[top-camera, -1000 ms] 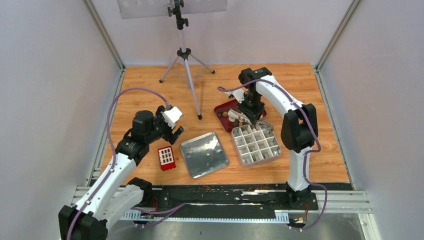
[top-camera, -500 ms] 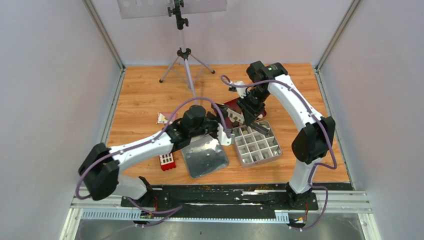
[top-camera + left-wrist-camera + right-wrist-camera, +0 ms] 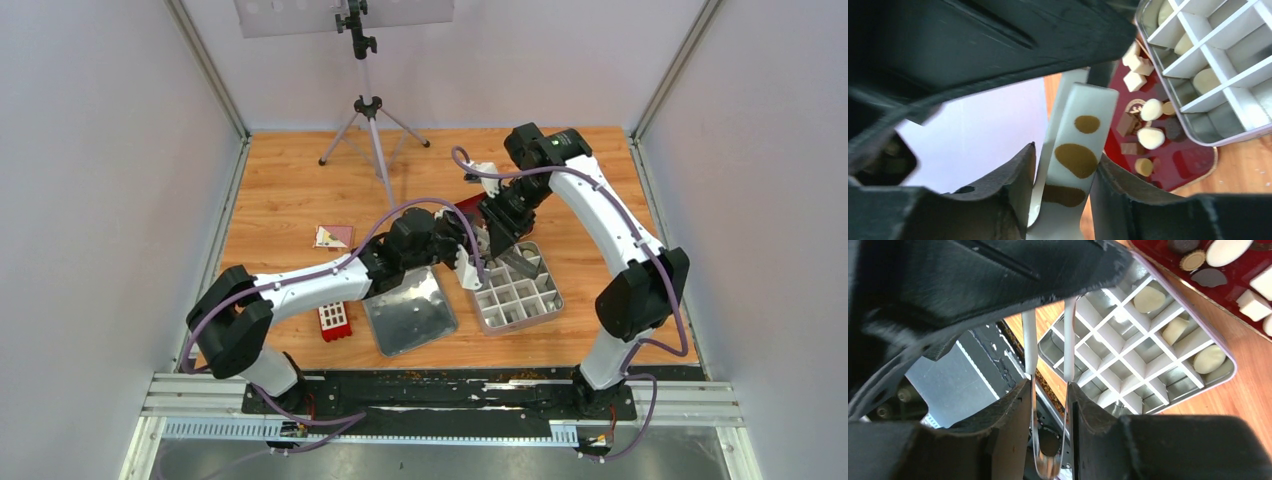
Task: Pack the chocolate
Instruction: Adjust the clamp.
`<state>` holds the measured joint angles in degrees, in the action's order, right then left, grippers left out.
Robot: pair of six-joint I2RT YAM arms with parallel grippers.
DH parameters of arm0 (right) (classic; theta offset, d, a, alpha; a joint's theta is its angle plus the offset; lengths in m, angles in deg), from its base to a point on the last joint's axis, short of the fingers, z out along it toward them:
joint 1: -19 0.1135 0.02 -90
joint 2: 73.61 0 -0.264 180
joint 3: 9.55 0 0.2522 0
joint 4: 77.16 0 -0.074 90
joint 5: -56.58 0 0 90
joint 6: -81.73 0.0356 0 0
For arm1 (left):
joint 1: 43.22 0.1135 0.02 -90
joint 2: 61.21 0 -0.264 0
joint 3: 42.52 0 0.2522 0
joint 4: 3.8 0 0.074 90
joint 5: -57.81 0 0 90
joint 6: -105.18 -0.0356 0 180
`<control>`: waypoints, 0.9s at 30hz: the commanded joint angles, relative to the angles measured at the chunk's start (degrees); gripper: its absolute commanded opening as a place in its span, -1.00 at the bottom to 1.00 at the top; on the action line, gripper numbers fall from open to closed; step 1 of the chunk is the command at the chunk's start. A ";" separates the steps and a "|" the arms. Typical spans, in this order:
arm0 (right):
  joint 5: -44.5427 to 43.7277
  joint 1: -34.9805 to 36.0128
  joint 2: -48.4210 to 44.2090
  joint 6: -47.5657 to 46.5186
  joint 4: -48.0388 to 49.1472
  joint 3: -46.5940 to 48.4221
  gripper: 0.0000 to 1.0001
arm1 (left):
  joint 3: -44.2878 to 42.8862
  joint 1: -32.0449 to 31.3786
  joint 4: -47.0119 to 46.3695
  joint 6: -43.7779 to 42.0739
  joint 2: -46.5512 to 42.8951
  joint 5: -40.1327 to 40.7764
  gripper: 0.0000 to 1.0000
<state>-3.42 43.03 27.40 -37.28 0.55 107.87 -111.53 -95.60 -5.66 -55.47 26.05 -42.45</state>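
The chocolate (image 3: 1151,136), cream and brown bites, lies on a red tray (image 3: 1193,160). A few cream pieces (image 3: 1148,297) sit in cells of the grey divided box (image 3: 1128,355). My left gripper (image 3: 1065,155) has both fingers pressed on white, brown-spotted tongs (image 3: 1087,107). My right gripper (image 3: 1049,385) is shut on the metal bow of white-tipped tongs (image 3: 1029,340), above the box. In the top view the left gripper (image 3: 462,250) and right gripper (image 3: 497,232) sit almost together at the tray (image 3: 468,205). I cannot tell whether both hold one pair of tongs.
A silver lid (image 3: 408,310) lies left of the box (image 3: 515,295), with a small red block (image 3: 333,316) beside it. A small card (image 3: 332,237) lies further back left. A tripod (image 3: 375,130) stands at the back. White walls enclose three sides.
My left arm swung from the left side across to the red tray, and its jaws narrowed onto the tongs. The right arm rose, still gripping its tongs.
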 commanded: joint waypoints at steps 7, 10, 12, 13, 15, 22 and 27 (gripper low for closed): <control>-1.47 -1.27 -5.46 5.44 7.91 -2.25 0.08 | -7.21 1.23 3.51 24.44 0.25 3.78 -0.25; -0.91 -1.44 -5.19 5.54 7.74 -2.83 0.08 | -6.66 1.23 3.10 25.80 0.03 3.15 -0.24; -0.12 -1.52 -5.04 5.55 7.73 -2.75 0.04 | -6.84 1.23 3.72 25.94 0.18 3.22 -0.24; -0.04 -1.64 -4.96 5.64 7.87 -2.56 0.01 | -6.80 1.23 3.80 25.80 0.32 3.20 -0.23; 0.06 -1.75 -4.68 5.87 8.10 -1.94 -0.08 | -6.78 1.23 3.80 25.57 0.41 3.06 -0.22; 0.22 -2.50 -3.75 6.14 8.45 -0.67 -0.39 | -7.58 1.23 3.90 26.00 1.37 2.96 -0.20; -1.49 -2.70 -3.60 6.22 8.93 -1.16 -0.15 | -7.62 1.23 3.71 25.66 1.36 2.98 -0.25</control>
<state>-4.45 40.73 23.51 -31.71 7.79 105.09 -116.71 -94.51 -0.08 -31.12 27.60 -39.19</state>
